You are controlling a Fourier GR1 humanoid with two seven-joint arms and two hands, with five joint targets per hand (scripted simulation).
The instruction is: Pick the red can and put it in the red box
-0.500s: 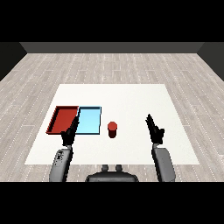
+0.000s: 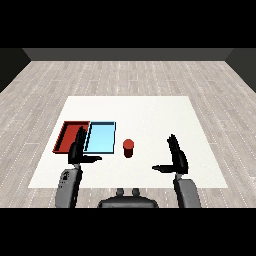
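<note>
Standing red can (image 2: 128, 148), unlabelled, hands apart

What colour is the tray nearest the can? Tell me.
Light blue. In the head view, the light blue tray lies just left of the red can.

You are looking at a bare test room, like a robotics lab. A plain white table (image 2: 150, 115) stands on a pale grey plank floor (image 2: 125, 75), with dark walls (image 2: 125, 54) behind. Only a red tray (image 2: 64, 137), a light blue tray (image 2: 101, 138) and a small red can (image 2: 128, 148) sit on it.
</note>
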